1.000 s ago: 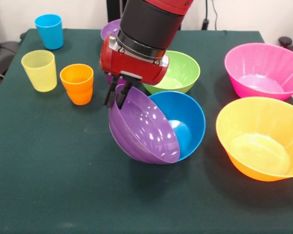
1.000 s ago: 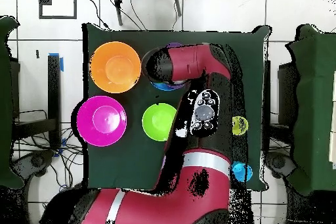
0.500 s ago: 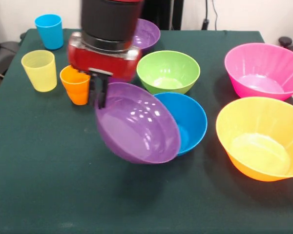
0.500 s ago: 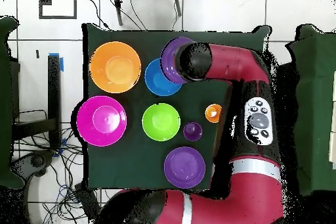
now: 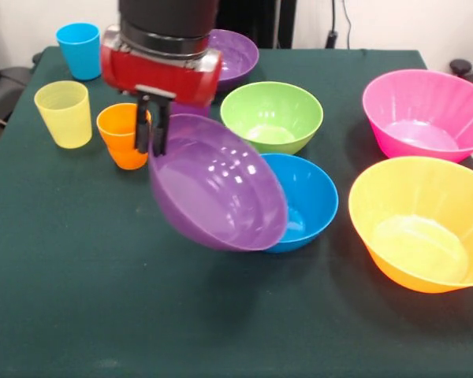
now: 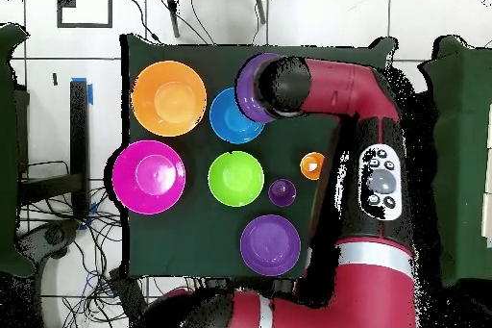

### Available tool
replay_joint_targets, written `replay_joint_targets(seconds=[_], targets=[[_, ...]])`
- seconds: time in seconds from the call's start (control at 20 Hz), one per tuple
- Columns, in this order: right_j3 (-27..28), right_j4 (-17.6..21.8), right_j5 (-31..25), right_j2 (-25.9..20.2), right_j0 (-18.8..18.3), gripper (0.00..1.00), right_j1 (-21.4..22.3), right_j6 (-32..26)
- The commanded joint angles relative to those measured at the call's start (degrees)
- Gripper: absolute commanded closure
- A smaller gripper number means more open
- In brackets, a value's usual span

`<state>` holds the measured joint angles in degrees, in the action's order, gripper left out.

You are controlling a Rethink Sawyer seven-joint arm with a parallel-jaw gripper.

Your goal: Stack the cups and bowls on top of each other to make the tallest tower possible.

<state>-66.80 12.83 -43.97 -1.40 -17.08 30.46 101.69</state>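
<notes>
The gripper (image 5: 153,126) is pinching the rim of a glossy purple plastic bowl (image 5: 217,183), tilting it, empty, beside the empty blue plastic bowl (image 5: 309,201).

Purple bowl (image 5: 217,189): tilted steeply, lifted, rim pinched by the fingers (image 5: 143,126)
Blue bowl (image 5: 309,201): upright on the counter (partly hidden behind purple)

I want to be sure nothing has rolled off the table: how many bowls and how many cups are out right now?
Bowls: 6 (tilted purple bowl, upright purple bowl, green bowl, blue bowl, pink bowl, orange bowl)
Cups: 4 (blue cup, yellow cup, orange cup, purple cup)
Total: 10
</notes>
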Motion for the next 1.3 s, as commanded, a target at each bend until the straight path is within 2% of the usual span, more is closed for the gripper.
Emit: replay_joint_targets(seconds=[0.05, 0.6, 1.3], targets=[[-3.2, 3.1, -6.8, -4.4, 3.1, 1.0, 0.6, -6.8], [-4.1, 2.1, -4.3, -3.9, 3.3, 1.0, 0.9, -4.4], [-5.2, 2.7, -2.8, -4.4, 3.1, 1.0, 1.2, -5.4]])
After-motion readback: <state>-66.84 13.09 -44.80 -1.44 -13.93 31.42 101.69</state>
